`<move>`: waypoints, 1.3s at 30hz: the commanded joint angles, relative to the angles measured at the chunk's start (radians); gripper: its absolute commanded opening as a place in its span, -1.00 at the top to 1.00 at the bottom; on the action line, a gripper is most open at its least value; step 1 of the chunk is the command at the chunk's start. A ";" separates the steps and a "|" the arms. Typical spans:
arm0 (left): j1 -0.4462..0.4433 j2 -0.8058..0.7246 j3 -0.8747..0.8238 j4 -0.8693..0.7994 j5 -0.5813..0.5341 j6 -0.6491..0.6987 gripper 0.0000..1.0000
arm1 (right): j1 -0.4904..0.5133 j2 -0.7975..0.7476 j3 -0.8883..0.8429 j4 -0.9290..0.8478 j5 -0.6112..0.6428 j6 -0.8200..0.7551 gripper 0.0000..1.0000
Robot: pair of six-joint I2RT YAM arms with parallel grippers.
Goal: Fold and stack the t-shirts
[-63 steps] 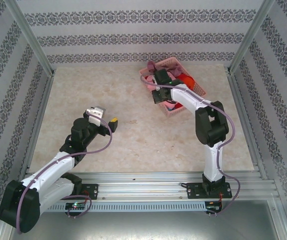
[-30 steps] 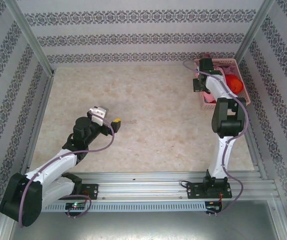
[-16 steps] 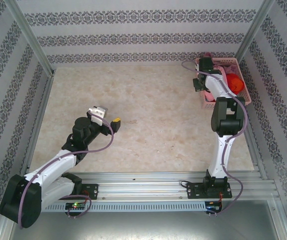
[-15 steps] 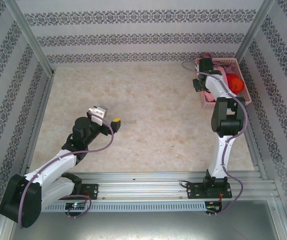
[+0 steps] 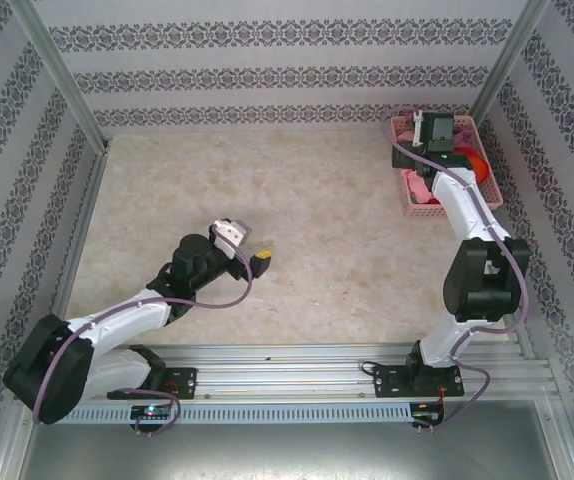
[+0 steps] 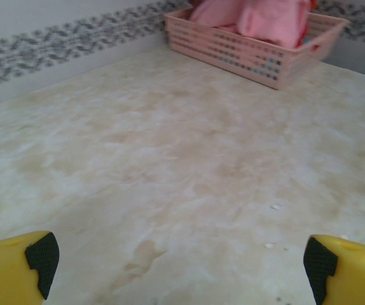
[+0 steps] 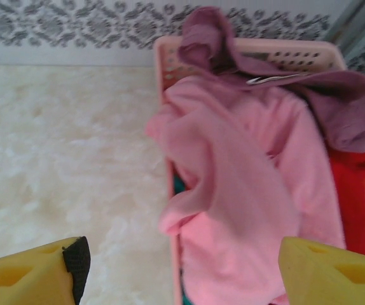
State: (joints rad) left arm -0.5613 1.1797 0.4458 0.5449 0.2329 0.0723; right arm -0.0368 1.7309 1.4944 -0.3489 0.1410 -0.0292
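The t-shirts sat heaped in the pink basket (image 5: 488, 190) at the table's (image 5: 297, 200) far right corner, none of them laid out or folded yet, so the task looked barely begun. The right hand (image 7: 182, 273) hung directly above the heap, its fingers spread wide and gripping nothing. Beneath it and slightly ahead lay the light pink t-shirt (image 7: 246, 178), topmost of the pile, with one fold spilling over the basket rim on the side facing the table's middle. Its length ran roughly along the basket's long side, from the far edge toward the near edge, crosswise to the gap between the fingers. The mauve t-shirt (image 7: 335, 95) was bunched at the far end of the basket, the orange-red t-shirt (image 7: 360, 197) lay on the side nearest the right edge, and a sliver of teal cloth (image 7: 177, 184) showed under the pink. The left hand (image 5: 249, 245) was released too, empty, low over the bare table toward the near left, well apart from the basket. The right arm was plainly the nearer one, so a straight descent onto the pink shirt seemed the likely pick.
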 commanded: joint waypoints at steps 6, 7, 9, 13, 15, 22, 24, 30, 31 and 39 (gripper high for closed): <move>-0.046 0.057 0.034 0.172 0.134 0.011 -1.00 | -0.054 0.164 0.038 -0.024 0.076 0.003 -0.52; -0.046 0.062 0.032 0.179 0.138 0.005 -1.00 | -0.058 0.187 0.059 -0.039 0.071 -0.001 -0.42; -0.046 0.066 0.029 0.187 0.140 -0.004 -1.00 | -0.059 0.206 0.093 -0.064 0.074 -0.006 0.03; -0.048 0.061 0.018 0.187 0.131 -0.008 -1.00 | -0.047 0.108 0.041 0.007 0.103 0.006 1.00; -0.048 0.058 0.015 0.187 0.126 -0.006 -1.00 | -0.035 0.030 -0.005 0.069 0.117 -0.002 1.00; -0.048 0.085 0.027 0.210 0.122 0.000 -1.00 | 0.008 -0.189 -0.098 0.225 0.123 -0.050 1.00; -0.048 0.087 0.026 0.238 0.119 -0.006 -1.00 | 0.011 -0.237 -0.109 0.252 0.094 -0.046 1.00; -0.048 0.107 0.038 0.264 0.126 -0.015 -1.00 | 0.012 -0.335 -0.126 0.349 -0.022 -0.032 1.00; -0.048 0.114 0.039 0.271 0.130 -0.019 -1.00 | 0.012 -0.347 -0.118 0.350 -0.054 -0.024 1.00; -0.048 0.133 0.030 0.321 0.129 -0.052 -1.00 | 0.038 -0.449 -0.127 0.449 -0.166 0.045 1.00</move>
State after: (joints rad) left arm -0.5957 1.3109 0.4629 0.7868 0.3405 0.0471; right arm -0.0154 1.3464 1.3651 -0.0364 0.0532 -0.0288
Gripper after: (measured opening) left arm 0.998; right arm 0.047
